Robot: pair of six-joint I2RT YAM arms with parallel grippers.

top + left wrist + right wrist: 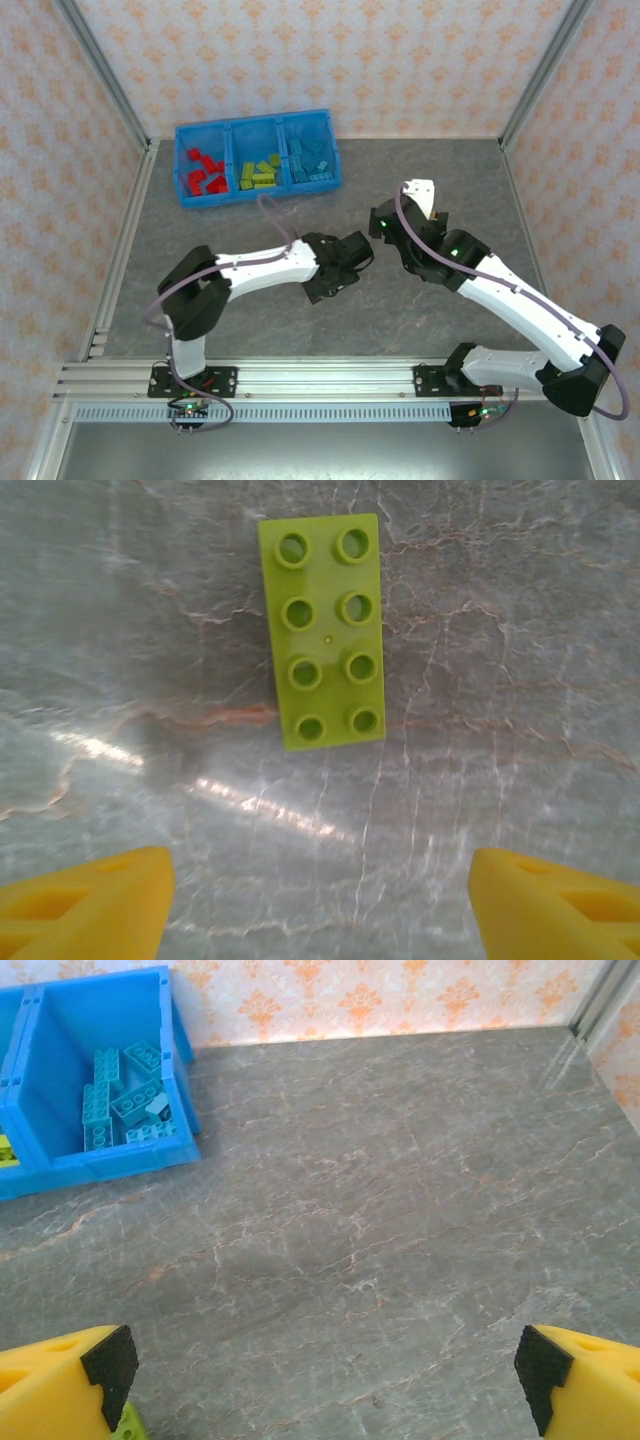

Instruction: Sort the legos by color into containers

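The left jaws stand open, a lime brick (322, 630) flat on the tabletop (520, 680) at 12 o'clock. The right jaws gape wide too.

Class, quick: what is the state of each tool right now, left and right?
Left tool: open, holding nothing; a lime green brick lies ahead of it, untouched.
Right tool: open, holding nothing.

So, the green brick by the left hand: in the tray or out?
Out. The green brick lies flat, studs up, on the grey table; the tray stands apart at the far edge.
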